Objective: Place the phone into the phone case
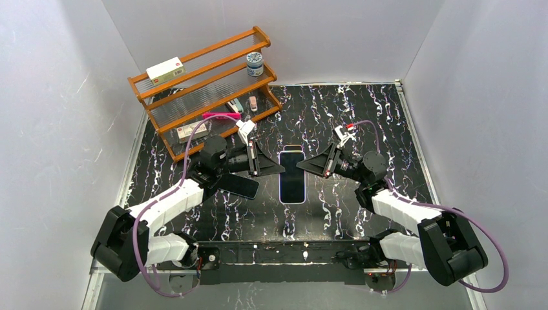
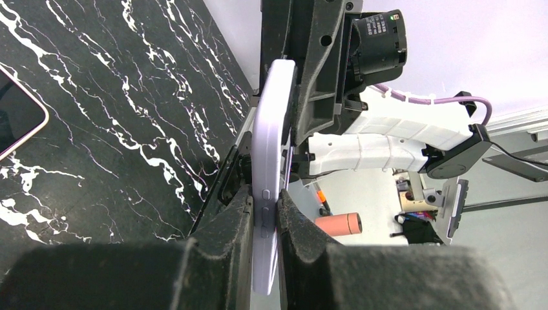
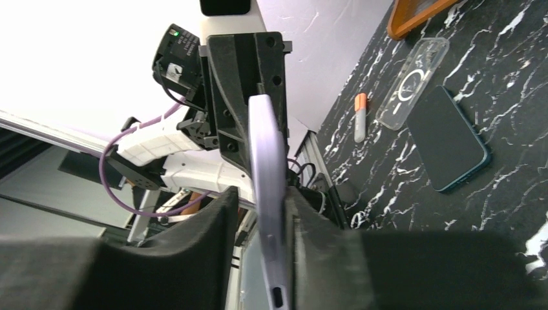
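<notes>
Between left gripper point(image 1: 282, 166) and right gripper point(image 1: 302, 165), the phone point(image 1: 292, 184) runs lengthwise near-to-far.

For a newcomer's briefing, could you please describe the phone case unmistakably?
On the black marbled table, look near the wooden rack. The phone case lies flat beside a dark teal phone; only it is transparent, with a white ring.
</notes>
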Controlling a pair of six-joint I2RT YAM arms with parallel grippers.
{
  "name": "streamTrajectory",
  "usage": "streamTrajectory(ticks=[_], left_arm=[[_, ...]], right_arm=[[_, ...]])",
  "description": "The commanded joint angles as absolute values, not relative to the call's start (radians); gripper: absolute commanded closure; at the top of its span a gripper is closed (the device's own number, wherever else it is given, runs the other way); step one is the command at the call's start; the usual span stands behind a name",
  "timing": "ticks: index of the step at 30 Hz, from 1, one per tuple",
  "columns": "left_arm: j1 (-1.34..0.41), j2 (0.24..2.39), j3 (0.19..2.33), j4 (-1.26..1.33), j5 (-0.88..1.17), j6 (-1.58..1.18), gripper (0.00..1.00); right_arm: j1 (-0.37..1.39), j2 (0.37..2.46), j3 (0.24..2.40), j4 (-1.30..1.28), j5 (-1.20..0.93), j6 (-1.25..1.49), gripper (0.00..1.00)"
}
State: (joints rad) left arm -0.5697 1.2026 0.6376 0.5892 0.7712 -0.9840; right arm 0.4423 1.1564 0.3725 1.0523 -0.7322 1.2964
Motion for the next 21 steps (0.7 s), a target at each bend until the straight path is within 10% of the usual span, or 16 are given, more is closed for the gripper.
streamTrajectory(ticks=[1, 9, 16, 21], left_arm=[[-0.569, 1.18, 0.682, 0.446, 0.741, -0.902, 1.0], [-0.569, 1.177, 0.75, 0.182, 0.624, -0.746, 1.0], [-0.569, 1.142, 0.676, 0.372, 0.638, -0.868, 1.0], [-0.569, 1.129, 0.625, 0.54, 0.632, -0.982, 1.0]], right_arm=[[0.433, 1.142, 0.443, 1.106, -0.728, 1.265, 0.89], [0.437, 1.119, 0.504, 0.88, -0.746, 1.115, 0.99], [0.436, 1.127, 0.489, 0.913, -0.801, 1.144, 0.55], [0.447, 1.192, 0.43, 1.074, -0.874, 1.232, 0.43]])
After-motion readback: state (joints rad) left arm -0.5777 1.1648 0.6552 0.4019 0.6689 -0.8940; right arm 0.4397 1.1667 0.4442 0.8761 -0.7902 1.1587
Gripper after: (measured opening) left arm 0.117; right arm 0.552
